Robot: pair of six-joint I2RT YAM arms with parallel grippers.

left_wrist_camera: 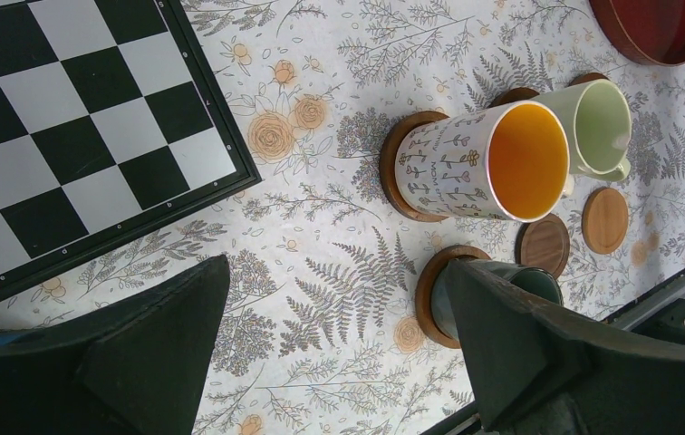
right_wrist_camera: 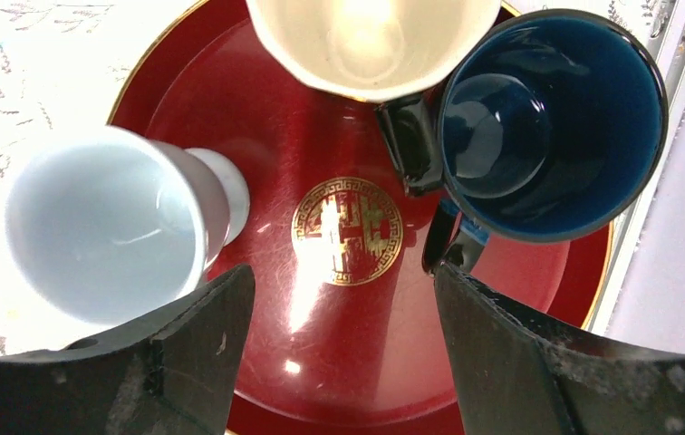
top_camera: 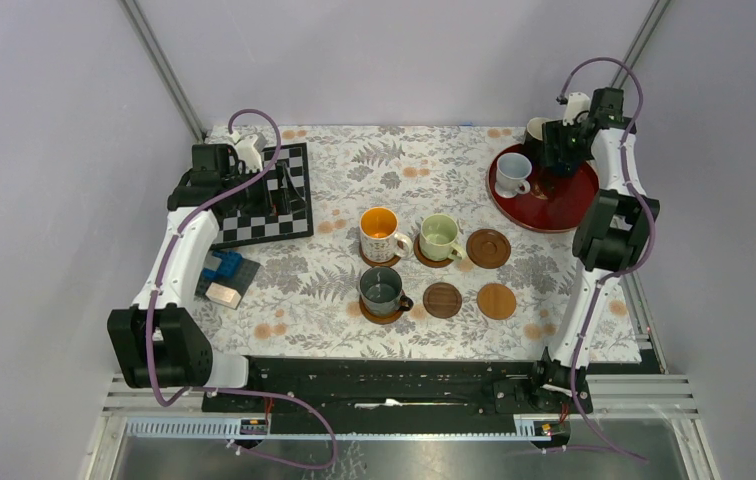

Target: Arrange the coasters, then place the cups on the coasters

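Six wooden coasters lie in two rows of three mid-table. The orange-inside cup [top_camera: 381, 235], the pale green cup [top_camera: 439, 238] and the dark grey-green cup [top_camera: 382, 290] each stand on one. Three coasters [top_camera: 488, 248] [top_camera: 443, 300] [top_camera: 497, 301] are bare. On the red tray [right_wrist_camera: 321, 362] stand a pale blue-white cup [right_wrist_camera: 103, 227], a black cup with a cream inside [right_wrist_camera: 371, 41] and a navy cup [right_wrist_camera: 552, 118]. My right gripper [right_wrist_camera: 341, 272] hangs open over the tray with nothing between its fingers, its right finger next to the navy cup's handle [right_wrist_camera: 443, 245]. My left gripper [left_wrist_camera: 336, 272] is open above the chessboard.
A chessboard [top_camera: 264, 200] lies at the back left under the left arm, with small blue and tan blocks [top_camera: 226, 272] in front of it. The red tray [top_camera: 554, 205] sits at the back right, close to the cage post and the table's right edge.
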